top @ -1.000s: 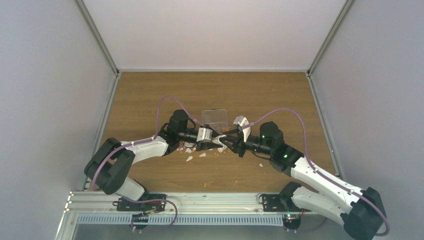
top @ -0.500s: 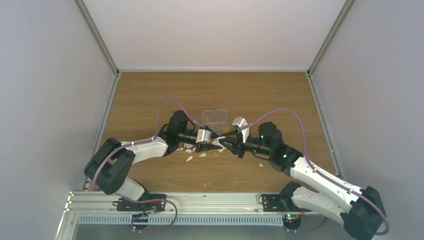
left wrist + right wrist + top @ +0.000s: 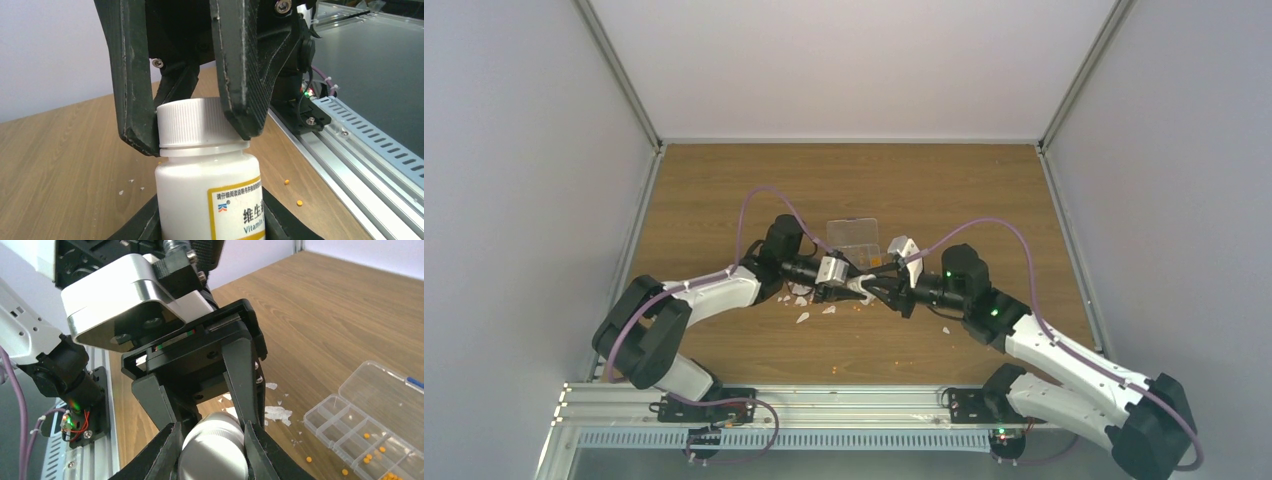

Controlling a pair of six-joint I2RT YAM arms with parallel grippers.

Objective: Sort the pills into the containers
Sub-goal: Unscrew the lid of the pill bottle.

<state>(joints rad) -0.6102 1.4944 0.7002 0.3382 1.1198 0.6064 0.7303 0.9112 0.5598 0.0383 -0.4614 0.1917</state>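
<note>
We see the left gripper (image 3: 209, 222) pinching the body of a white vial (image 3: 207, 195), while the right gripper (image 3: 194, 137) pinches its ribbed cap (image 3: 197, 120). The organiser box (image 3: 854, 235) lies on the table (image 3: 984, 180) at 12 o'clock from the vial. Some pills (image 3: 370, 457) sit in its compartments; others lie loose near white flakes (image 3: 275, 412).

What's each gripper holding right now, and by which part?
One white vitamin bottle, shared: the left gripper clamps its body, the right gripper pinches its ribbed cap.
</note>
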